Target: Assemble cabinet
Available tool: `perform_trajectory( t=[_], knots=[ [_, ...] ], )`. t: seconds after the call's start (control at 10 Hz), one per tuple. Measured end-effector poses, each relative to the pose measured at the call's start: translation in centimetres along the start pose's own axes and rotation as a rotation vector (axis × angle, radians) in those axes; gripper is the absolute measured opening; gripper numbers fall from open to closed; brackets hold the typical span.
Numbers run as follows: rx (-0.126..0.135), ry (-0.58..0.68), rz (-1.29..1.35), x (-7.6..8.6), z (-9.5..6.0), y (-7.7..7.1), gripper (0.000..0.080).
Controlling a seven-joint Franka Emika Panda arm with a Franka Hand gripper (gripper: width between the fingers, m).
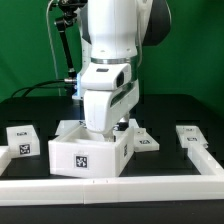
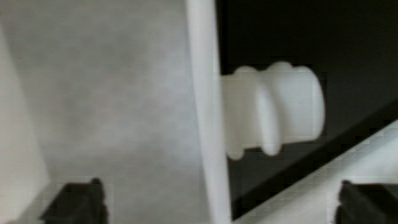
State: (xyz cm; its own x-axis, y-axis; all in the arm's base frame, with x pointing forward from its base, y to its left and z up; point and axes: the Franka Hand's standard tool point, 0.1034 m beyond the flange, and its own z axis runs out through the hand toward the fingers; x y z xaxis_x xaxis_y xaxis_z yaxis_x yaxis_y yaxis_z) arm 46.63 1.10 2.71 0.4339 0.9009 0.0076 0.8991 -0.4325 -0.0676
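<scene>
Black table [image 1: 35, 108]; hand [image 2: 217, 203] wide open, gripping nothing, straddling cabinet [image 1: 85, 155] wall; tagged cube [image 1: 22, 140], loose panel [image 1: 192, 137] flank cabinet.

The black table [image 1: 40, 115] carries the white cabinet [image 1: 85, 155], which stands directly under the fingers [image 2: 75, 203]. Well apart from the fingers, on the exterior view's left, lies a small tagged white block [image 1: 22, 140], and on the exterior view's right lies a flat tagged white piece [image 1: 192, 138]. A long white rail [image 1: 120, 186] lies along the table's front, nearer to the camera than the fingers.
</scene>
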Motion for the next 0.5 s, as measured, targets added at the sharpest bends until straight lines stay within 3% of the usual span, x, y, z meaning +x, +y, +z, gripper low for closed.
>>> perform_trajectory(
  t=[0.1, 0.2, 0.3, 0.4, 0.5],
  knots=[
    [0.0, 0.0, 0.0, 0.0, 0.0, 0.0, 0.0507],
    [0.0, 0.0, 0.0, 0.0, 0.01, 0.0, 0.0372],
    [0.0, 0.0, 0.0, 0.0, 0.01, 0.0, 0.0372],
    [0.0, 0.0, 0.0, 0.0, 0.01, -0.01, 0.0177],
    [0.0, 0.0, 0.0, 0.0, 0.01, 0.0, 0.006]
  ],
)
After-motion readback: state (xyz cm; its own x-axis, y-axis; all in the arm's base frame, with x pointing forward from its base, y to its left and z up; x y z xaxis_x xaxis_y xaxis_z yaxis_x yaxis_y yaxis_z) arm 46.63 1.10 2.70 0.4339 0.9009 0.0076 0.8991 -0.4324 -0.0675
